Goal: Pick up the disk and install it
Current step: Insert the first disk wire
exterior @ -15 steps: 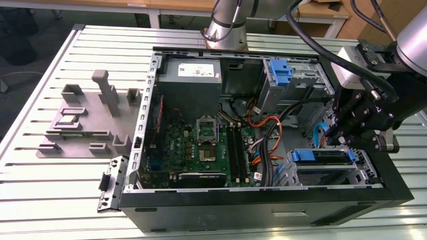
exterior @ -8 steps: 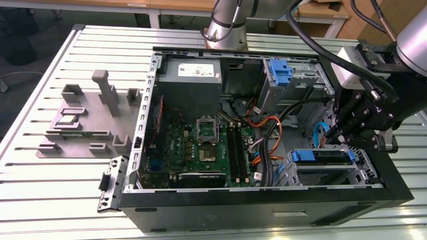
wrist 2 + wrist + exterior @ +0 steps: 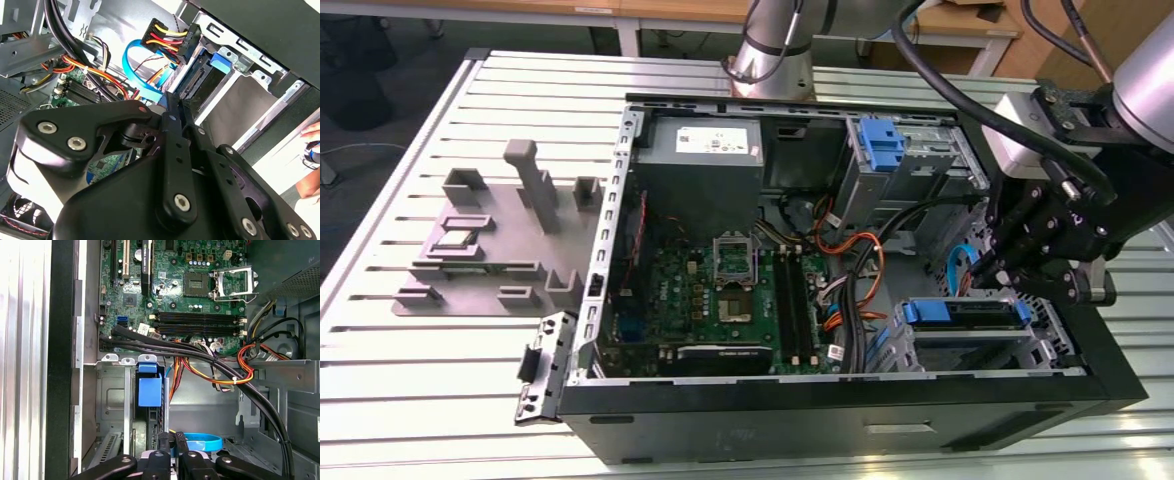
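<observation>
on the exterior view's left, well apart from the gripper, a grey fixture point(image 3: 494, 240) lies on the slatted table point(image 3: 400, 400). nearer, inside the open computer case point(image 3: 854, 400), the green motherboard point(image 3: 720, 300) lies flat, with orange cables point(image 3: 854, 260) running between it and the arm. the gripper point(image 3: 1034, 270) hangs over the case's corner on the exterior view's right, just above the drive cage point(image 3: 974, 335). the disk point(image 3: 961, 313), blue-framed, sits in that cage directly below the fingertips, edge up. in the first wrist view the blue carrier tab point(image 3: 150, 390) stands just beyond the fingers point(image 3: 164, 445), which are drawn together with nothing clamped between them; the second wrist view shows the fingers point(image 3: 172, 125) pressed together near the disk's connector end point(image 3: 192, 80).
</observation>
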`<state>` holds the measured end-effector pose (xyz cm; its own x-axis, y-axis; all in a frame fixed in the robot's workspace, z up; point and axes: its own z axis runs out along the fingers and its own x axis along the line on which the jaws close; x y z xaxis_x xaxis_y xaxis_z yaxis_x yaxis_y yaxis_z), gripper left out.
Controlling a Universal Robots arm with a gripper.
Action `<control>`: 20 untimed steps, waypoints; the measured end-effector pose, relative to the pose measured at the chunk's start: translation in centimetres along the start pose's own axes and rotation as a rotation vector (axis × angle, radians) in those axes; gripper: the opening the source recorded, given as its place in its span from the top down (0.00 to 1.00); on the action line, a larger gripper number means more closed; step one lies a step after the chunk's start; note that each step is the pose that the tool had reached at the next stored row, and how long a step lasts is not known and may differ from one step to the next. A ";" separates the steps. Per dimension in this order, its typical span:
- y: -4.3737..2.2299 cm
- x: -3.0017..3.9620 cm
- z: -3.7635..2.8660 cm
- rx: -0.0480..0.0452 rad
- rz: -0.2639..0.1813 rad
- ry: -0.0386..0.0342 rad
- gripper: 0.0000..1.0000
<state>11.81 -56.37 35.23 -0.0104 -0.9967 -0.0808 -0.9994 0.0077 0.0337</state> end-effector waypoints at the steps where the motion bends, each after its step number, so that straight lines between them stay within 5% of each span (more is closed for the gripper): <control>1: 0.00 0.00 0.00 0.0000 0.000 0.0000 0.84; 7: 0.21 0.03 0.13 0.0299 -0.014 0.0001 0.84; 20: 0.53 0.59 0.42 0.0322 -0.022 0.0001 0.84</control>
<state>11.26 -56.91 34.78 0.0120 -0.9966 -0.0811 -0.9999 -0.0120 -0.0003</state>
